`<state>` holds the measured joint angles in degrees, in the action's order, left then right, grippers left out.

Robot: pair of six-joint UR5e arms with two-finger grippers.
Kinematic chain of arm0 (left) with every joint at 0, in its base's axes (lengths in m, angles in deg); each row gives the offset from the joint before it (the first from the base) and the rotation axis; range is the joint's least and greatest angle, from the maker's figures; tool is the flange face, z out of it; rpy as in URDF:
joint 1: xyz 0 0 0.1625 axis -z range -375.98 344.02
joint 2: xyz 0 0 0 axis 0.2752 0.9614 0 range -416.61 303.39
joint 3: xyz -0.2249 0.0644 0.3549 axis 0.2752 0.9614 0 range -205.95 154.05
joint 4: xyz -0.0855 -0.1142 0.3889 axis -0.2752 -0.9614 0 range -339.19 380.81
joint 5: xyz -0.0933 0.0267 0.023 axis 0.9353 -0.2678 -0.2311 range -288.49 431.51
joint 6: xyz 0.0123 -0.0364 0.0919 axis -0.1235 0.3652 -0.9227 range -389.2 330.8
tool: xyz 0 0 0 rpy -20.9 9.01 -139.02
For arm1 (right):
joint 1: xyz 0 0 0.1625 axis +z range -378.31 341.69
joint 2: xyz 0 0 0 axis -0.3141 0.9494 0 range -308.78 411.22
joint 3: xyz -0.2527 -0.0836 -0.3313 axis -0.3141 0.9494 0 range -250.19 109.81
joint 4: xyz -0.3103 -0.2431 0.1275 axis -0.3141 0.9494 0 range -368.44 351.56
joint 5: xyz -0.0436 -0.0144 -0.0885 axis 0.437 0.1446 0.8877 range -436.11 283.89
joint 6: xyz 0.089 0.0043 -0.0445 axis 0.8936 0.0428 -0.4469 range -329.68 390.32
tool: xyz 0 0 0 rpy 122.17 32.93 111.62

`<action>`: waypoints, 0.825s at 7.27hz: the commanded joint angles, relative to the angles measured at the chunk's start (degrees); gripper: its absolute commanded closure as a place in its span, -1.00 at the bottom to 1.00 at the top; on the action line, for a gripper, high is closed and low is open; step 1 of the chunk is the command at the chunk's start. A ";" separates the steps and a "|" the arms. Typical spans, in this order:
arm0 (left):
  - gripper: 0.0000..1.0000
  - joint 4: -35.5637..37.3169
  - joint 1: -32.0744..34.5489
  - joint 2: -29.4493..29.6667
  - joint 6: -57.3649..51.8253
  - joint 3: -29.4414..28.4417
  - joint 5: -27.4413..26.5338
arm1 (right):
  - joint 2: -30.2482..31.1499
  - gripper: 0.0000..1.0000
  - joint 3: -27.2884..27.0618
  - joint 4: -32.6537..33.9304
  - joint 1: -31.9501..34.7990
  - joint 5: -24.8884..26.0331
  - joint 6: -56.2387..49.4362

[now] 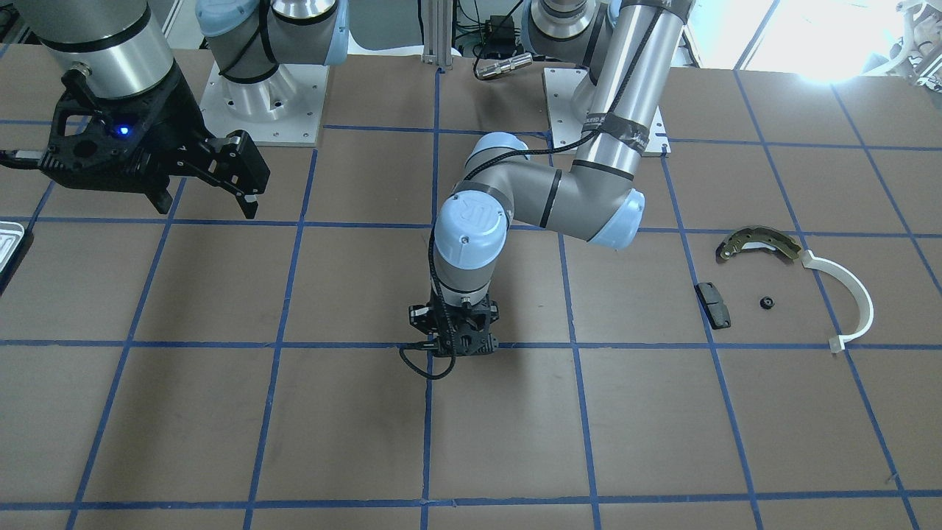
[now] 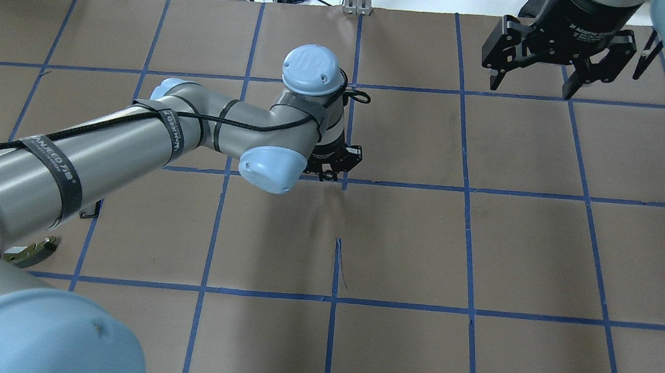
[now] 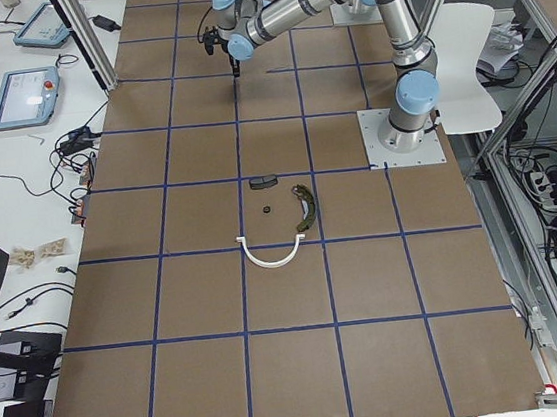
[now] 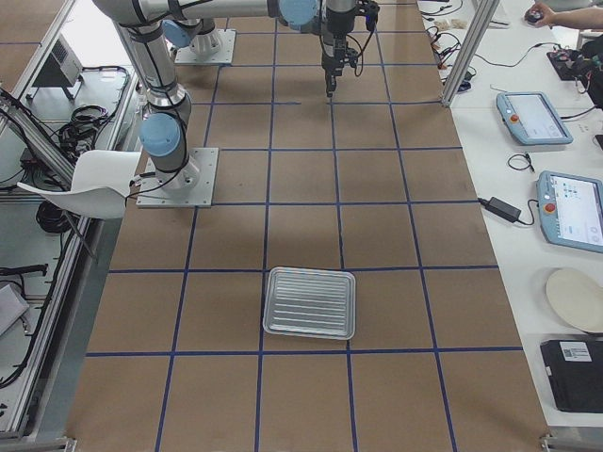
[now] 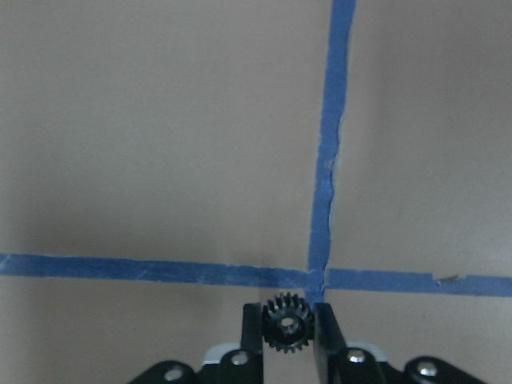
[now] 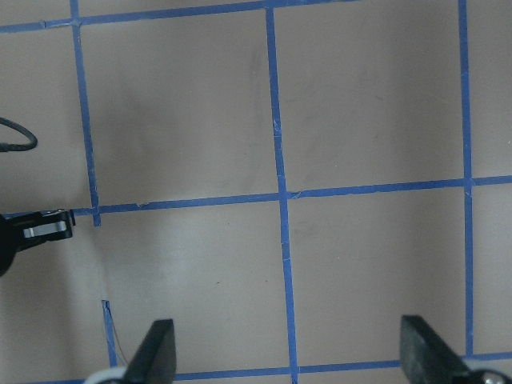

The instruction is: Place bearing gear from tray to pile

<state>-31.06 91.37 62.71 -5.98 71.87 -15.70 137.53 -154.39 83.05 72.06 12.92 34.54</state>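
My left gripper (image 1: 452, 347) hangs low over the table's middle and is shut on a small black bearing gear (image 5: 287, 324), which sits between its fingertips above a blue tape crossing. The pile lies to its side: an olive brake shoe (image 1: 758, 244), a white plastic arc (image 1: 848, 296), a black pad (image 1: 714, 304) and another small black gear (image 1: 767, 302). The silvery tray (image 4: 311, 303) lies at the other end of the table and looks empty. My right gripper (image 1: 221, 173) is open and empty, held high near that end.
The brown table has a grid of blue tape lines (image 2: 346, 178). The left arm's forearm and elbow (image 1: 559, 199) stretch over the middle. Arm base plates (image 1: 261, 103) stand at the table's robot side. Tablets and cables lie on the side bench (image 4: 532, 118).
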 commanded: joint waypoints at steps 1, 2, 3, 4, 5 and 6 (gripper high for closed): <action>0.90 -7.59 -11.30 -3.12 -10.92 0.27 -0.41 | 0.00 -1.00 0.00 0.09 -0.01 0.00 0.00; 0.90 -9.64 -16.58 -4.70 -20.22 0.79 -4.33 | 0.00 -1.00 0.00 0.00 -0.01 0.00 0.00; 0.90 -9.57 -20.55 -6.10 -28.40 2.45 -7.24 | 0.00 -1.00 0.00 0.00 -0.01 0.00 0.00; 0.90 -8.87 -24.25 -7.25 -35.01 4.73 -7.70 | 0.00 -1.00 -0.09 0.09 -0.10 0.00 0.00; 0.90 -8.08 -27.85 -8.22 -38.99 6.76 -7.71 | 0.00 -1.00 0.00 0.00 -0.10 0.09 0.00; 0.90 -6.68 -31.46 -9.10 -44.43 8.08 -7.71 | 0.00 -1.00 0.00 0.00 -0.10 0.00 0.00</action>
<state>-39.11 64.57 54.83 -43.66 77.92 -23.18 137.53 -154.41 83.08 71.97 12.96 34.54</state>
